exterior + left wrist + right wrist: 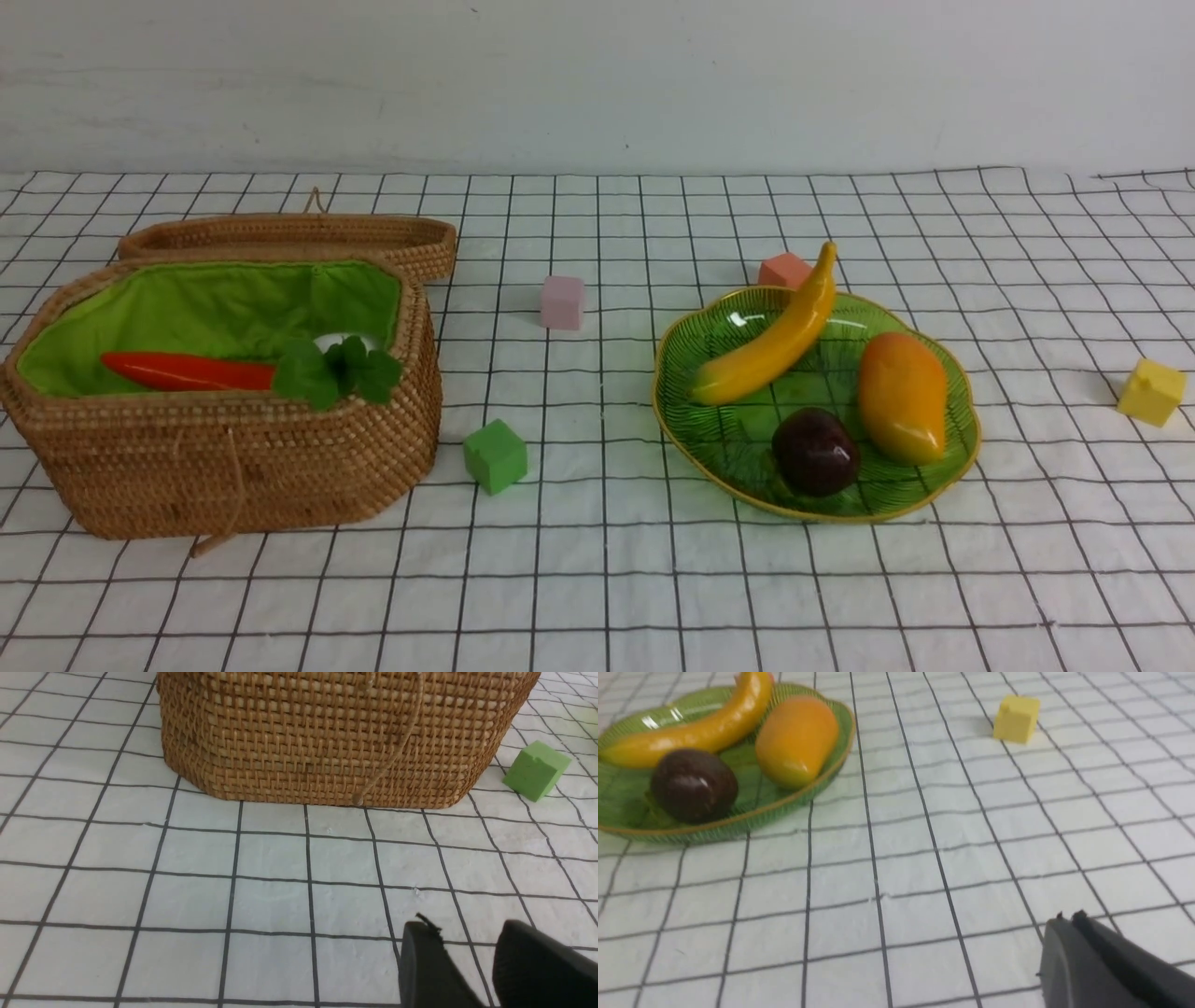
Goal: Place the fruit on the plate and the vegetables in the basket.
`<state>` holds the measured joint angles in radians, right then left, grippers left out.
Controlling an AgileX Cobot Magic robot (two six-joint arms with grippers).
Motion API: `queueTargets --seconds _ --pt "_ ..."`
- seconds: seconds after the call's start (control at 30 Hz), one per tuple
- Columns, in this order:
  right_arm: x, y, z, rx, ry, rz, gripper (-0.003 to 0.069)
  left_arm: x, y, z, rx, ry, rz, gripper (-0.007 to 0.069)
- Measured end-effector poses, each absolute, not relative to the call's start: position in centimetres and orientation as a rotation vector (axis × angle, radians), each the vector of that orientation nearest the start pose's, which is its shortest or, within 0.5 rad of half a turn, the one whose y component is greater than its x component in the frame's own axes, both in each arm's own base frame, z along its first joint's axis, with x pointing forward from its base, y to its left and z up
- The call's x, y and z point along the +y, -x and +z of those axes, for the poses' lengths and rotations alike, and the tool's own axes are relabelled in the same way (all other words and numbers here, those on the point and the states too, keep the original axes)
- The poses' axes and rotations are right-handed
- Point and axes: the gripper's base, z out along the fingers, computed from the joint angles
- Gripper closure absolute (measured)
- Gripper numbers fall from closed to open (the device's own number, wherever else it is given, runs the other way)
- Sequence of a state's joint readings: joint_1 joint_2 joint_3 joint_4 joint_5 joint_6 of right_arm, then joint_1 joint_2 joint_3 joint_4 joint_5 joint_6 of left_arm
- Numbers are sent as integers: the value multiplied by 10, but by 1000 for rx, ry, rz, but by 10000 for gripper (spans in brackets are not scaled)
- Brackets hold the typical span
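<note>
A: Where does everything sit?

B: The wicker basket (224,448) stands at the left of the gridded cloth (597,579), its lid (289,233) lying flat just behind it. Inside the green lining lies the carrot (187,371), leaves toward the right wall, with a white vegetable (338,342) peeking out behind the leaves. The green vegetable I cannot make out.

A: And the fruit?

B: All on the green glass plate (952,467) at the right: the banana (775,341) slants over the far rim, its tip overhanging; the mango (902,397) lies near the right edge; the dark purple fruit (815,451) sits toward the near rim.

A: Loose bits?

B: A green cube (495,455) just beside the basket's right corner, a pink cube (562,301) between basket and plate farther back, an orange-pink cube (784,271) touching or just behind the plate's far rim, a yellow cube (1150,392) well off to the right.

A: Room to move?

B: The whole near strip of cloth is bare.

A: The claws?

B: The left gripper (467,970) hovers low before the basket's front wall, jaws a little apart, holding nothing. The right gripper (1069,938) is pressed closed, empty, over cloth near the plate.
</note>
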<state>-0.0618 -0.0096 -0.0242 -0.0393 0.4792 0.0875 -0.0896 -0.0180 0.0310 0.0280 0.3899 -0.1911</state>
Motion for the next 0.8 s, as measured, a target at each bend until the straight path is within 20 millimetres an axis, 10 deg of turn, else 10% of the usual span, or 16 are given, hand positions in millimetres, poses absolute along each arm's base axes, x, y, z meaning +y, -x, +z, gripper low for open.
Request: queueTargets --seconds 0.8 --pt "-3 -52 174 1887 2 -83 641 -4 -52 169 1889 79 -164 388"
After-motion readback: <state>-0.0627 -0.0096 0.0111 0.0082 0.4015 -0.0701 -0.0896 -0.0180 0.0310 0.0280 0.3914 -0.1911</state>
